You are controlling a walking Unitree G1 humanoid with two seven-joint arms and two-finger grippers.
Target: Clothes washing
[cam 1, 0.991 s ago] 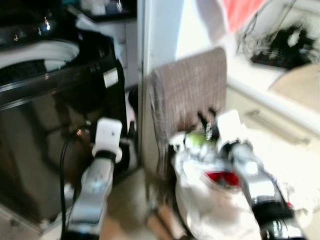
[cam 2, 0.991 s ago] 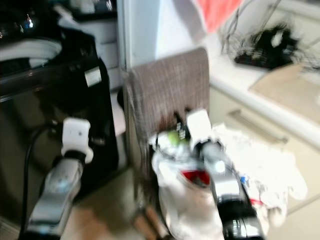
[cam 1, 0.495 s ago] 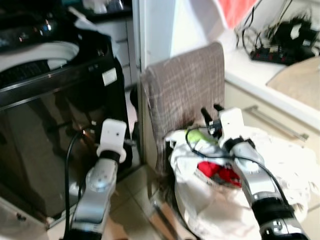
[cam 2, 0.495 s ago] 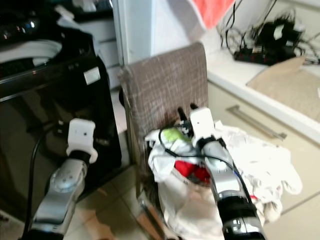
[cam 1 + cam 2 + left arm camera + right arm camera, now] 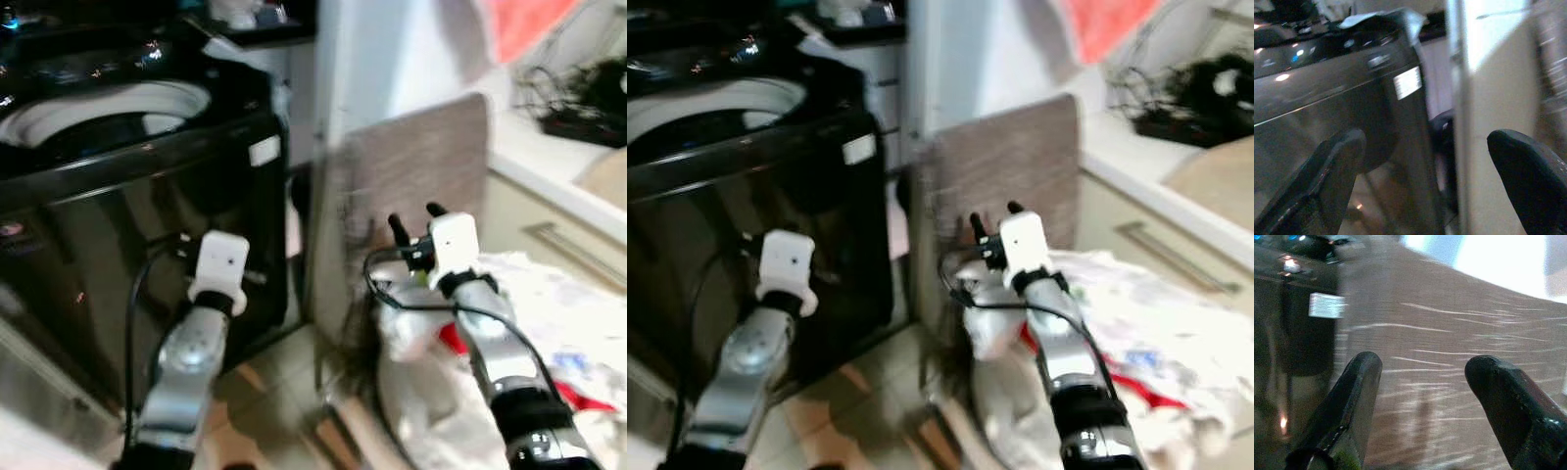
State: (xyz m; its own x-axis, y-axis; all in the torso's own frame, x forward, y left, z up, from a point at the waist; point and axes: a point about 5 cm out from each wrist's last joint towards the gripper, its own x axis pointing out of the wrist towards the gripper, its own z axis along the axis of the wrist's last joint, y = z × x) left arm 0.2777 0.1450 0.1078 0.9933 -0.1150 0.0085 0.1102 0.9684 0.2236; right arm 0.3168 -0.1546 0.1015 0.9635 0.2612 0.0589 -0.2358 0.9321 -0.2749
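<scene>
A black top-loading washing machine stands on the left with its lid up and its white drum rim showing. A heap of white clothes with a red piece lies at the lower right, against a brown woven panel. My right gripper is open just above the far edge of the heap and points at the panel; its fingers hold nothing. My left gripper is open and empty in front of the machine's dark side, with the left arm raised beside it.
A white wall post rises between the machine and the panel. A pale counter with a tangle of black cables runs along the right, and an orange-red cloth hangs above it. Tiled floor lies between my arms.
The whole view has swung left, so the machine takes up more of it and the clothes sit further right. Both arms keep nearly the same pose, grippers still open.
</scene>
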